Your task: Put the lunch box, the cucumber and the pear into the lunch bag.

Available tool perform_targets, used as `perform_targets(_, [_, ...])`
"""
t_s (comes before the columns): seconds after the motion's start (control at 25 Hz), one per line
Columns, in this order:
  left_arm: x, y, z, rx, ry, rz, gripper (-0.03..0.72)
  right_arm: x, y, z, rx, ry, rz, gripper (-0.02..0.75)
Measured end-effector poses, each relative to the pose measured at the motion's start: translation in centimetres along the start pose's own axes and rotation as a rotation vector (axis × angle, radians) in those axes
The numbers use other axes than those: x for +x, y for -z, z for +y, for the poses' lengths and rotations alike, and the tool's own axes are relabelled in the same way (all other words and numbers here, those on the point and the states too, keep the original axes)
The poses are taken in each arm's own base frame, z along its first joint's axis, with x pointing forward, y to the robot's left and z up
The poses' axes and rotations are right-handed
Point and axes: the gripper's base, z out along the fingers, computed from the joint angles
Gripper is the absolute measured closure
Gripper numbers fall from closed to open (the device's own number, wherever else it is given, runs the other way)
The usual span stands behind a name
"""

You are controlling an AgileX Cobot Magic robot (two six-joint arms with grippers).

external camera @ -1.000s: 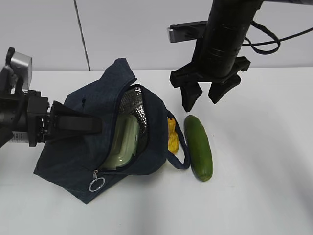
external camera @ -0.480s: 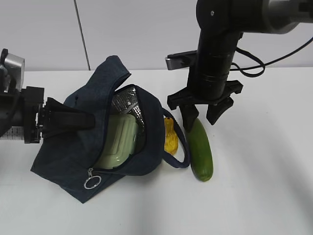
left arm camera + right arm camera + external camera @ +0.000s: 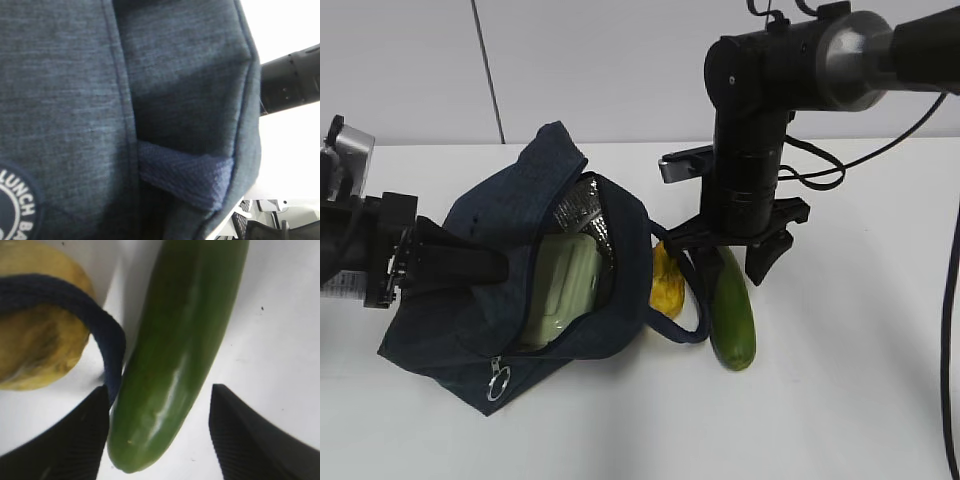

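Cucumber (image 3: 180, 350) between the spread right fingers (image 3: 240, 440), untouched.

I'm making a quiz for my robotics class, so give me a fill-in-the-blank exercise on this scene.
1. The right gripper has its jaws on either side of the ____.
2. The lunch box lies inside the ____.
3. The yellow fruit between the lunch bag and the cucumber is a ____.

Missing words: cucumber; lunch bag; pear
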Motion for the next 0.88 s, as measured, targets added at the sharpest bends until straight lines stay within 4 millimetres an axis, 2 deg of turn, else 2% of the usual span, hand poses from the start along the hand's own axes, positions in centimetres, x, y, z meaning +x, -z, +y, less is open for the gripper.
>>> perform_targets(0.12, [0.0, 0.0, 0.1, -0.009, 0.012, 0.001, 0.687, -0.2, -1.3, -0.4, 0.004, -0.016, 0.028, 0.255])
perform_targets(0.4, [0.0, 0.0, 0.1, -0.011, 0.02, 0.004, 0.687, -0.3, -2.0, -0.8, 0.004, -0.029, 0.043, 0.261])
perform_targets(0.88, [0.0, 0.0, 0.1, -0.011, 0.022, 0.003, 0.687, -0.4, -2.4, -0.6, -0.012, -0.014, 0.05, 0.405])
